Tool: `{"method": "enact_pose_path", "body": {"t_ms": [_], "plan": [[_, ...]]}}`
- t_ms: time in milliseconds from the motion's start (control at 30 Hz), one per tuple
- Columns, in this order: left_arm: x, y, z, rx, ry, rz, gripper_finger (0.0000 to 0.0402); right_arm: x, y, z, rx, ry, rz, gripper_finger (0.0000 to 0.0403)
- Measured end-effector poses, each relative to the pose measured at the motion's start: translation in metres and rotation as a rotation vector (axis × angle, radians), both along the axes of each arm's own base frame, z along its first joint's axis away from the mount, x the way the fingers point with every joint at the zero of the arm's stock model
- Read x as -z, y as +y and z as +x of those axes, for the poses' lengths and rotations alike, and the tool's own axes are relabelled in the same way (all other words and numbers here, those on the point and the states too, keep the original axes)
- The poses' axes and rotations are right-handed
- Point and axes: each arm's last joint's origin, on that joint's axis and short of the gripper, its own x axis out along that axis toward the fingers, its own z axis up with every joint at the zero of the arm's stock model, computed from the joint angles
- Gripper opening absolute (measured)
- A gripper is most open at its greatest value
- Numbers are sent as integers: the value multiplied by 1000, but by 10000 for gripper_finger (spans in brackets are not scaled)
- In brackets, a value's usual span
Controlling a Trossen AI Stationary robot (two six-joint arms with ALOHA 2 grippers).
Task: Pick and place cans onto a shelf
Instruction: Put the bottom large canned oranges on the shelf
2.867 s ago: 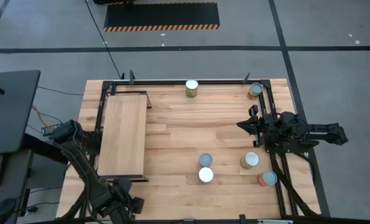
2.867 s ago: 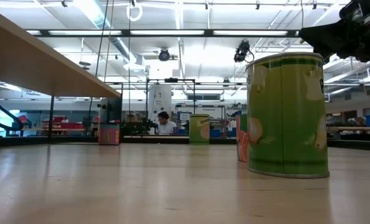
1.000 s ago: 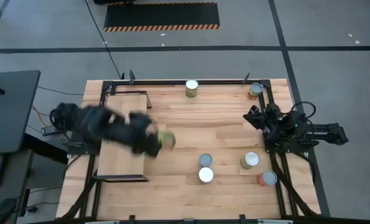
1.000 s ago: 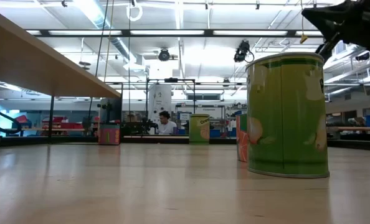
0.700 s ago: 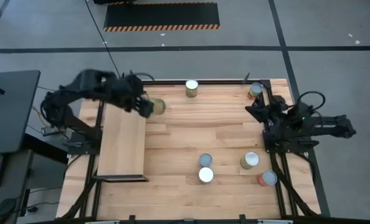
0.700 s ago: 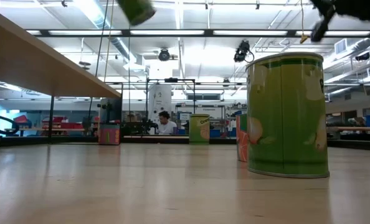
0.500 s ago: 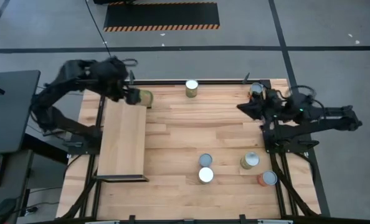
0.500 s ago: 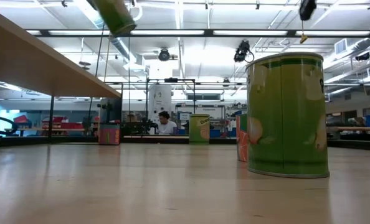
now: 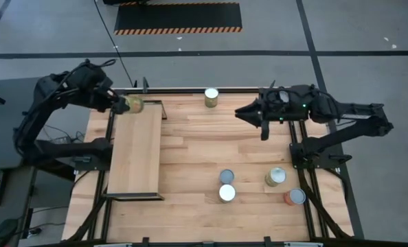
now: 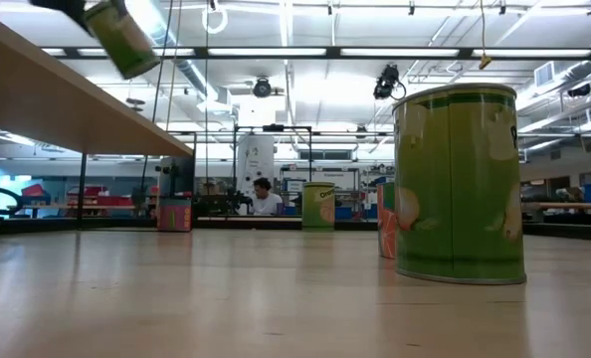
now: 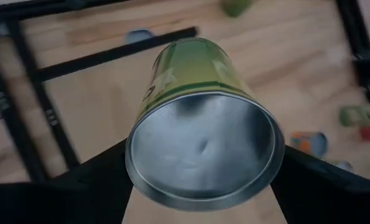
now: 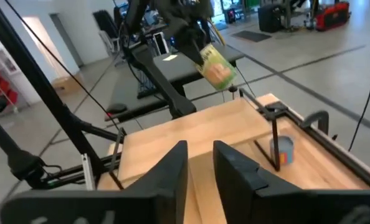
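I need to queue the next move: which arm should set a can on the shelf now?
Left. The left gripper already holds a green can, tilted, above the far end of the shelf. The right gripper holds nothing and hangs over the bare tabletop, away from the shelf.

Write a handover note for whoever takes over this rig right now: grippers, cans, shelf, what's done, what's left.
Left gripper: shut on the green can, held tilted above the far end of the shelf.
Right gripper: holds nothing, above the table's far right part, jaws only slightly apart.
On the table: two cans at the far edge, four near the right front.
Done: no can stands on the shelf.
Left: set down the held one, then the other six.
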Motion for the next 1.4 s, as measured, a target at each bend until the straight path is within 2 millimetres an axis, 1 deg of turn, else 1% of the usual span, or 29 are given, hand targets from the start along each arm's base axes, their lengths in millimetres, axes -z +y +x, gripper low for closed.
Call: {"method": "enact_pose_path", "body": {"t_ms": [100,200,333,433,567,633,767,867,933,1100,1200,1400], "plan": [[11,3,-4,-82,57,13,321,-5,0,8,-2,0,-35,99],[23,9,0,-160,110,-14,321,-1,-2,16,4,29,-39,108],[44,20,13,-187,159,-136,321,9,-2,26,10,85,-12,127],[52,32,27,-172,206,-188,321,15,-2,31,4,121,-5,140],[45,50,43,-162,220,-191,321,17,1,31,-33,141,5,155],[45,57,50,-148,200,-237,321,18,2,29,-57,161,10,161],[55,65,65,-121,217,-318,321,20,3,25,-69,193,13,170],[64,71,77,-112,252,-353,321,20,3,25,-69,194,13,174],[68,74,82,-109,268,-368,322,19,5,25,-77,189,11,177],[70,76,84,-104,282,-364,337,19,12,24,-114,185,-2,196],[70,76,84,-114,294,-359,350,19,18,24,-142,184,-9,220],[65,72,79,-130,278,-335,354,17,30,21,-201,169,-38,265]]}}
